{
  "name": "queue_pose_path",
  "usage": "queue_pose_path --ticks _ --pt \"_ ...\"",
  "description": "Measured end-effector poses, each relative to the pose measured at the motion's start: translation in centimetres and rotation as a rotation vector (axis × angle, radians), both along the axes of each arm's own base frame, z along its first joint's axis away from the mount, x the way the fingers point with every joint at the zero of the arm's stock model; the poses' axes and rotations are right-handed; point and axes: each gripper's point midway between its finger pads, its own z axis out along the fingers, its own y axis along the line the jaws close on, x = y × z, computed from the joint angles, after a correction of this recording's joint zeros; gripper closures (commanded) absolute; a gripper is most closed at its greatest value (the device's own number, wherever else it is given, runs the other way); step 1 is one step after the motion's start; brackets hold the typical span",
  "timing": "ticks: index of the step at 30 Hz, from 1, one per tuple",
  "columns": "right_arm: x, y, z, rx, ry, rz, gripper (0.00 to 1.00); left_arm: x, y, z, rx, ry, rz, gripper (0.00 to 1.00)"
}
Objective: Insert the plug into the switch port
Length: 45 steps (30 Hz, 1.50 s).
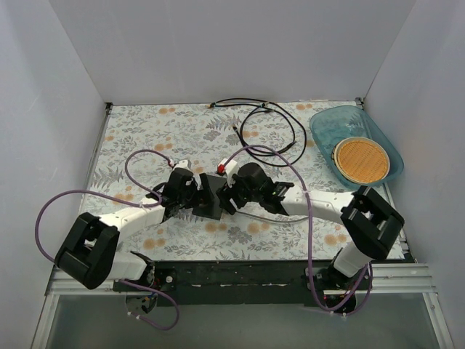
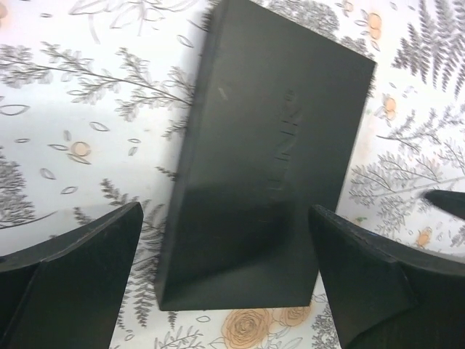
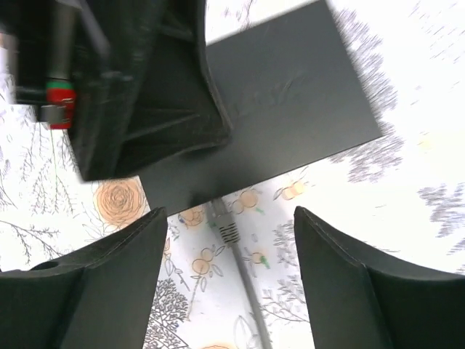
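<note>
The switch is a flat black box lying on the flowered cloth at mid-table, between my two grippers. In the left wrist view the switch lies between my open fingers; the left gripper straddles its near end, with cloth showing on the left side. In the right wrist view a grey plug meets the switch's near edge, and its grey cable trails back between my open fingers. The right gripper is not touching the plug. How deep the plug sits cannot be told.
A blue tray holding a round woven mat stands at the back right. A looped black cable lies at the back middle. Purple arm cables loop over the cloth. White walls enclose three sides.
</note>
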Motion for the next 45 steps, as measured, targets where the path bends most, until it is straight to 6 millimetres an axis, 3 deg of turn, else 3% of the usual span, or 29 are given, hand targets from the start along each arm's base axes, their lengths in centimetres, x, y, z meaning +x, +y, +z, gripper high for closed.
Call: queue_pose_path --ticks 3,8,12,17,20,23,30,37,45 --pt "0.8 -0.3 2.3 0.021 -0.077 -0.013 0.15 0.3 0.9 -0.2 0.019 0.016 0.033 0.02" --pt "3.8 -2.0 5.2 0.017 -0.176 -0.106 0.17 2.1 1.6 1.1 0.031 0.002 0.076 0.02" --pt "9.2 -4.7 7.7 0.035 -0.211 -0.243 0.21 4.0 2.4 3.2 0.016 -0.038 0.104 0.02" --pt "15.8 -7.8 9.1 0.04 -0.212 -0.376 0.27 5.0 2.7 5.7 -0.02 -0.077 0.111 0.02" --pt "19.5 -9.0 8.8 0.037 -0.19 -0.429 0.28 5.3 1.9 7.3 -0.057 -0.097 0.083 0.02" --pt "21.6 -9.2 7.2 0.013 -0.146 -0.441 0.3 5.3 1.1 8.5 -0.09 -0.11 0.052 0.02" --pt "26.0 -6.1 4.0 -0.023 -0.071 -0.405 0.38 4.7 0.6 8.9 -0.11 -0.098 0.017 0.02" --pt "28.5 -3.9 1.6 -0.037 -0.031 -0.376 0.38 4.4 0.1 9.1 -0.13 -0.092 -0.009 0.02" --pt "31.0 -2.2 0.8 -0.016 -0.045 -0.366 0.39 3.8 -0.5 10.8 -0.176 -0.134 -0.055 0.02"
